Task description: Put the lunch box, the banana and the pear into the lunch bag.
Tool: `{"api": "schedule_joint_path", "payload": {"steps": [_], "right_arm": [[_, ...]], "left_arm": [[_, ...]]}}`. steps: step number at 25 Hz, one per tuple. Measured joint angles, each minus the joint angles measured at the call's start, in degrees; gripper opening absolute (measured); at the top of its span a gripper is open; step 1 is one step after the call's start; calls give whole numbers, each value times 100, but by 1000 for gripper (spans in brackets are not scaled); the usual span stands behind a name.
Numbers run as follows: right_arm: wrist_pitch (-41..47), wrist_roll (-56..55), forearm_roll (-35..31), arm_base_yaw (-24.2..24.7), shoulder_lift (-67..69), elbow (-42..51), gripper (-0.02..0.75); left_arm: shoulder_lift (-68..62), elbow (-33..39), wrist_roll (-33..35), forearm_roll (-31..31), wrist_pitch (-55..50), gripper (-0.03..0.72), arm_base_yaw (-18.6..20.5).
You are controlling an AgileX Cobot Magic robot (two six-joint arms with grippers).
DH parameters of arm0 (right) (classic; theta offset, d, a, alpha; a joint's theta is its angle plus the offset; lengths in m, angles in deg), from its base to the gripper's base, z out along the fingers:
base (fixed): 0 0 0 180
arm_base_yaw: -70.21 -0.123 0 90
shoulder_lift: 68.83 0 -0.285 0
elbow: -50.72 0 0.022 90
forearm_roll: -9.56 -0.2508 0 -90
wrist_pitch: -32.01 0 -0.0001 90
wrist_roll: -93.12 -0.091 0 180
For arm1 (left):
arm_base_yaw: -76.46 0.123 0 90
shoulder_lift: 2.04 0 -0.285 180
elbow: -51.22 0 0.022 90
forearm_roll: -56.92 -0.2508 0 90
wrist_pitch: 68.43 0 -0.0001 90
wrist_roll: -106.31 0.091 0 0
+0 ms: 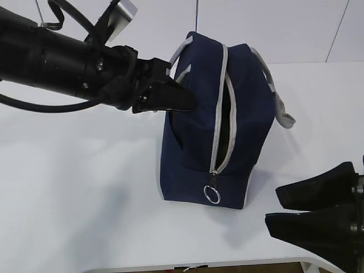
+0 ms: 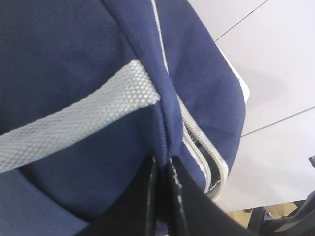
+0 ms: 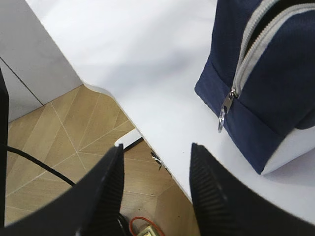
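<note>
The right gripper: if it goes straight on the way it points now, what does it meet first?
Probably the bag. The right gripper stands open, empty, pointing at its zipper end; only bare table lies between.

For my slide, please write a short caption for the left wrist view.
Left gripper shut, pinching a fold of the navy lunch bag beside its grey handle and open zipper.

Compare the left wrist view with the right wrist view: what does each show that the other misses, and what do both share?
Only the left wrist view shows the left pincer shut on a fold of the lunch bag beside a grey handle strap. Only the right wrist view shows the metal ring pull. Both show the bag's open grey zipper and white table.
</note>
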Motion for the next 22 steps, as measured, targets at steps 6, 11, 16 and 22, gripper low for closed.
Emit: {"api": "schedule_joint_path", "payload": {"steps": [6,11,16,22], "right_arm": [[-213,467,-121,0,0,0,368],[-490,509,-737,0,0,13,368],[-500,1330,-1044,0,120,13,368],[365,1950,-959,0,518,13,368]], "left_arm": [[0,0,0,0,0,-9,0],[0,0,0,0,0,-9,0],[0,0,0,0,0,-9,0],[0,0,0,0,0,-9,0]]}}
